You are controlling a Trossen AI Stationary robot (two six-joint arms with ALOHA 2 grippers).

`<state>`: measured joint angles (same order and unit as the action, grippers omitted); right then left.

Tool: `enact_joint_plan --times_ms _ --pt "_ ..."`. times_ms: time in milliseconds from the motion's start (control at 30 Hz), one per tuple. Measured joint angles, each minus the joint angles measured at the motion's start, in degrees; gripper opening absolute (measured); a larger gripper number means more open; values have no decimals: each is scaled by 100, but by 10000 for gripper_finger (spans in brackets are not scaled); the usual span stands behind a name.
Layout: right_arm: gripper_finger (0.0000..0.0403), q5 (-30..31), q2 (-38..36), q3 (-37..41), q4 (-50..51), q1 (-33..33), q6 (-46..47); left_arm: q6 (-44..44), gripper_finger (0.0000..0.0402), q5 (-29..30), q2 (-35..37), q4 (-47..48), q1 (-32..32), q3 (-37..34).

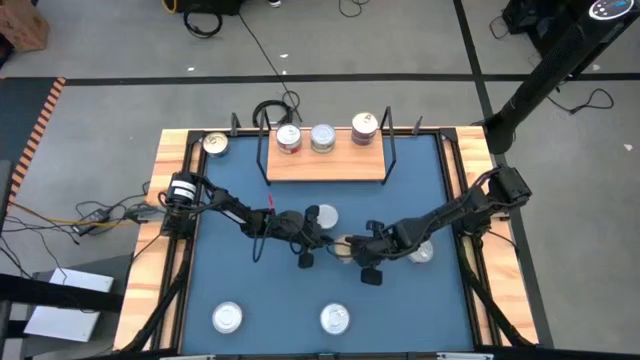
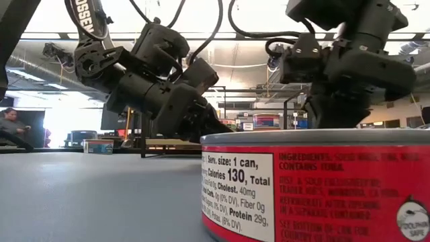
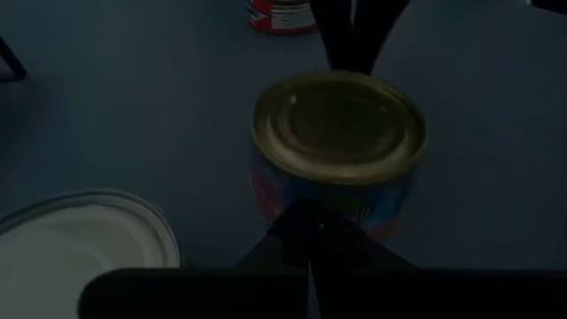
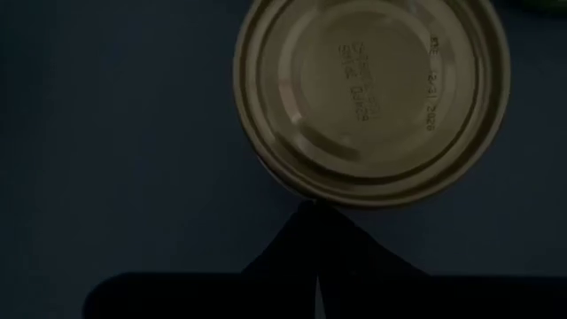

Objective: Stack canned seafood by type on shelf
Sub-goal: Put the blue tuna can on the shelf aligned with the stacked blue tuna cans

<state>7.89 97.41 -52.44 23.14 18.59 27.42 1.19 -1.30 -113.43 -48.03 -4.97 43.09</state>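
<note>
A gold-lidded can (image 1: 345, 248) with a colourful label stands upright on the blue table (image 1: 250, 290) between my two grippers. My left gripper (image 1: 322, 240) is shut at its left side, and my right gripper (image 1: 356, 244) is shut at its right side. A silver-lidded can (image 1: 322, 215) stands just beyond the left gripper. Another can (image 1: 421, 252) lies under the right arm. The wooden shelf (image 1: 325, 165) at the far side carries three cans (image 1: 322, 137) in a row. My left gripper has its shut fingertips (image 3: 306, 221) against the gold-lidded can's side wall (image 3: 275, 199), high on the side facing the table's left. It comes slanting down from the left. The can stands upright on the table. My right gripper has its shut fingertips (image 4: 312, 217) at the outer edge of the can's lid rim (image 4: 297, 186), on the side facing the table's right. It points steeply down. Whether the tips press the rim or only stand at it, I cannot tell.
Two cans (image 1: 228, 318) (image 1: 335, 318) stand near the table's front edge; the right one, red-labelled (image 2: 316, 188), fills the low view's foreground. One can (image 1: 215, 145) sits on the blue table top at the far left. A coiled cable (image 1: 270, 110) lies behind the shelf.
</note>
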Motion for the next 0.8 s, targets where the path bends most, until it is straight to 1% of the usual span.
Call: enact_joint_plan --times_ms 133,333,467,667,800 --pt "7 -98 -2 43 -276 -108 -30 14 5 38 0 37 8 50" --pt "7 -13 -1 43 -275 -142 -14 11 5 59 0 77 9 50" --pt "8 107 -2 9 -77 -146 231 -11 5 68 0 123 7 57" --pt "8 306 -2 -295 474 -154 244 -15 5 66 0 142 2 59" --pt "8 613 -2 -394 851 -211 242 -18 5 63 0 155 0 59"
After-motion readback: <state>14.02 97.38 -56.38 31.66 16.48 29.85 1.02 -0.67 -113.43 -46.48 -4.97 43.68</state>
